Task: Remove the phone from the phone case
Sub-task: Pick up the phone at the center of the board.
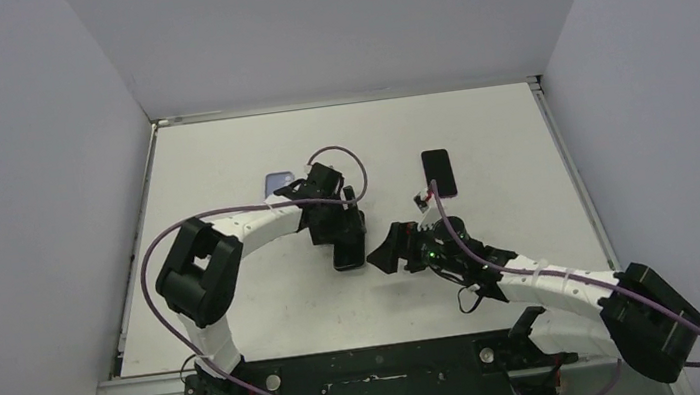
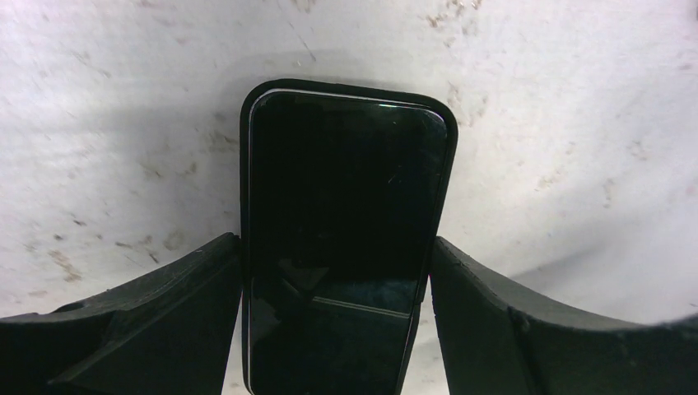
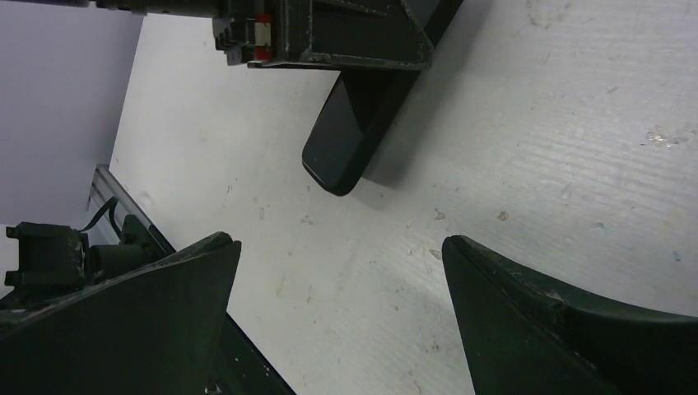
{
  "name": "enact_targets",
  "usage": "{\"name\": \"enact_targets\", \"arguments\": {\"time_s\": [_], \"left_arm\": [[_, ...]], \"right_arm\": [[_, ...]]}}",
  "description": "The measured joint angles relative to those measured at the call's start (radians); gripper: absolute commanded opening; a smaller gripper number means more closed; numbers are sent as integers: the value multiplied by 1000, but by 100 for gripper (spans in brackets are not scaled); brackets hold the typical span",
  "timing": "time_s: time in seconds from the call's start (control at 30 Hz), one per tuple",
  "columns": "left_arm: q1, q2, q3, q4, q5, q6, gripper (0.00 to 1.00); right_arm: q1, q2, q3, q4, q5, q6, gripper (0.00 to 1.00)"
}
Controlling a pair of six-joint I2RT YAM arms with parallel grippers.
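In my left wrist view, the two matte black, wedge-shaped fingers of the left gripper press against the long sides of the matte black, round-cornered phone case. There is one finger on each side, so I read the case as gripped. Inside it sits the glossy black slab of the phone, screen up, with a thin silvery line along its left and upper edges. It fills the centre of the frame and its lower end is cut off at the bottom edge. Only a thin dark lip of the case shows around it.

In my right wrist view, the two matching fingers of the right gripper stand wide apart at lower left and lower right. Bare surface lies between them and they hold nothing. At upper centre, one rounded end of the cased phone sticks out from under the left gripper's body.

From overhead, the held phone lies near the middle of the white table, which is scuffed and speckled with dark marks. The right gripper sits just to its right. I count two more flat things. One is a black rectangular slab lying alone at upper right of centre. The other is a pale blue-grey rounded item at upper left of centre, partly hidden behind the left arm; I cannot tell what it is.
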Motion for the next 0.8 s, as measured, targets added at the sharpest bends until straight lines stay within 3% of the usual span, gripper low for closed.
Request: {"name": "enact_targets", "arguments": {"time_s": [0.2,0.6,0.8], "left_arm": [[-1,-77,-104,99,72,-132,5],[-8,-175,-253,260,116,-333,4],[-11,-237,-337,354,115,-442,5]], "right_arm": [[48,159,0,141,44,72,96],[61,334,72,237,87,120,73],[62,380,102,278,80,126,67]]}}
